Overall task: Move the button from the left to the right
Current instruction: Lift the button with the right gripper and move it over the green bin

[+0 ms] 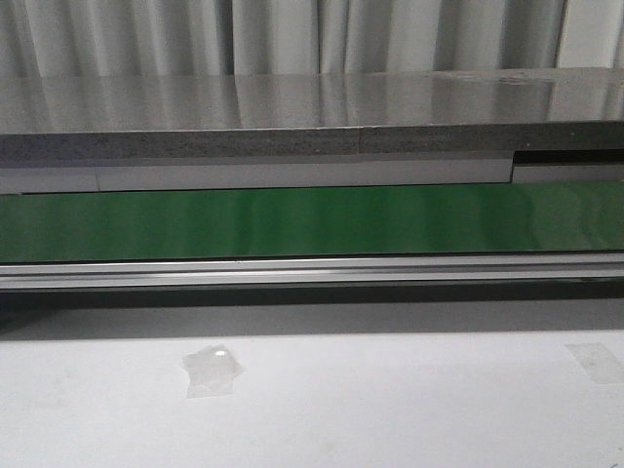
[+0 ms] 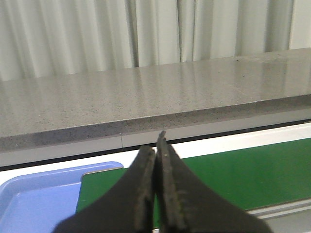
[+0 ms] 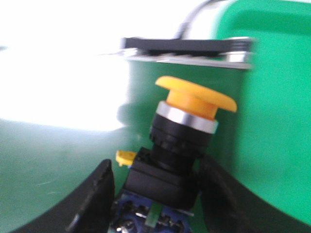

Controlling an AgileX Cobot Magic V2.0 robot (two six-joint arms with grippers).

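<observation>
The button [image 3: 194,99] shows only in the right wrist view: a yellow-orange mushroom cap with a silver ring on a black blocky body, and a blue base with a green mark. It sits tilted between the two fingers of my right gripper [image 3: 158,170], which touch the body on both sides. Under it is a green surface. My left gripper [image 2: 156,145] is shut and empty, above the green belt [image 2: 252,170]. Neither gripper nor the button appears in the front view.
A green conveyor belt [image 1: 312,219] runs across the front view behind a metal rail [image 1: 312,271], with a grey stone ledge [image 1: 292,107] beyond. A blue tray [image 2: 39,199] lies beside the belt's end. A green bin wall [image 3: 277,121] stands by the button. Tape patches [image 1: 212,370] lie on the white table.
</observation>
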